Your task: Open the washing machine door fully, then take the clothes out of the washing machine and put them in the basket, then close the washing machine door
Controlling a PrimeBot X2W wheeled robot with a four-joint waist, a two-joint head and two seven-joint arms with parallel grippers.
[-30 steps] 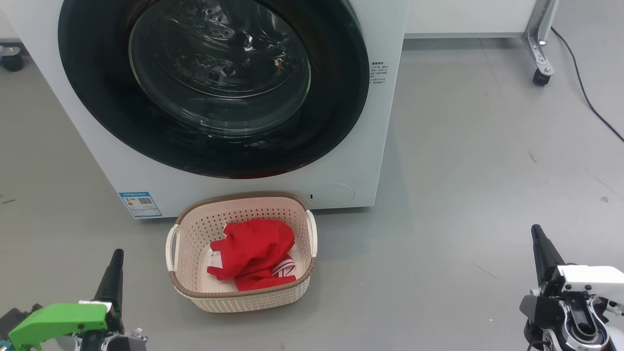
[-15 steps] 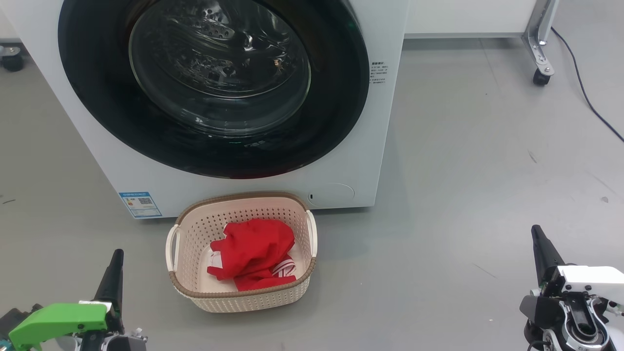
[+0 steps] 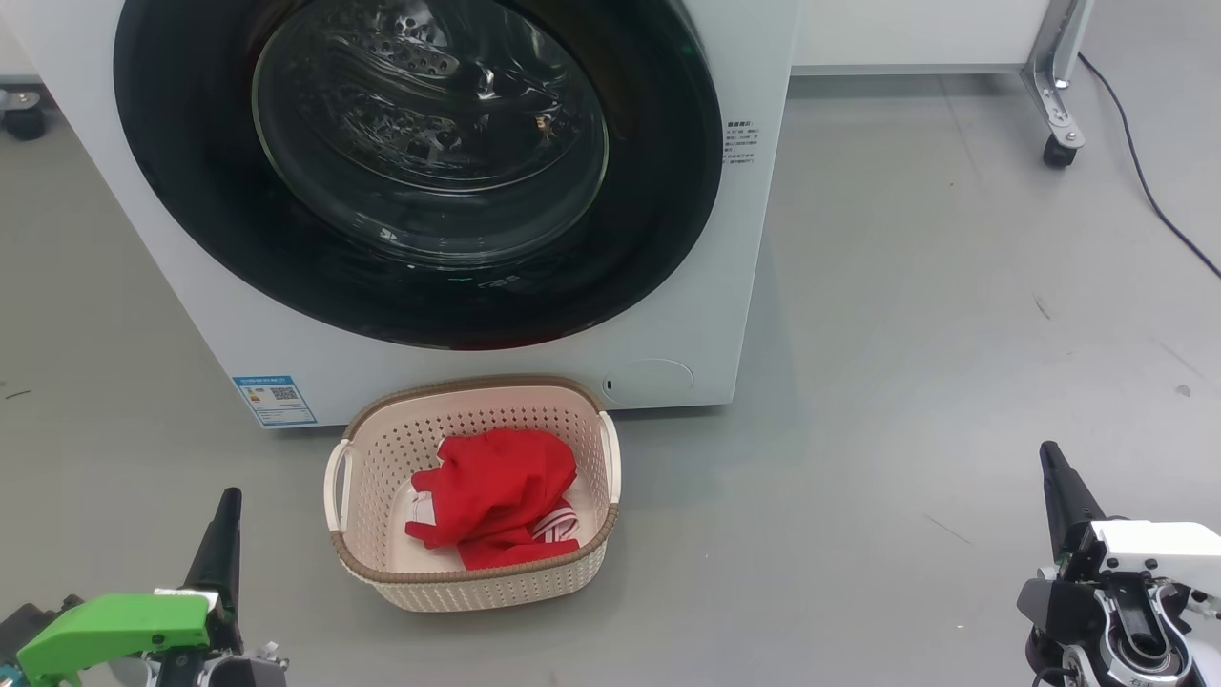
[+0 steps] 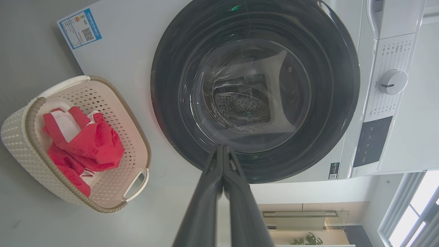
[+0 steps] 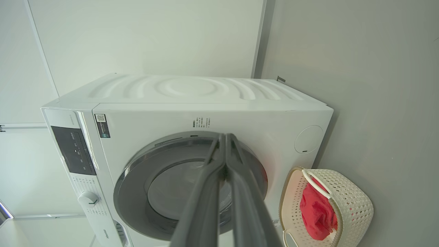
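Reading left gripper (image 4: 223,148) as closed, fingers pressed tip to tip, nothing between, tips over black ring of washing machine door (image 3: 420,162) in left wrist view; reading right gripper (image 5: 225,136) the same, tips together, empty, over door's rim in right wrist view; placing both low in head view, well apart from basket (image 3: 467,572); finding door flush against washing machine (image 3: 734,286), with steel drum (image 4: 240,103) visible through its glass; locating red clothes (image 3: 501,491) bunched inside basket, white stripe showing at front; putting basket on grey floor (image 3: 906,334) just before machine, near blue sticker (image 3: 274,399); noting control dial (image 4: 392,82) on panel.
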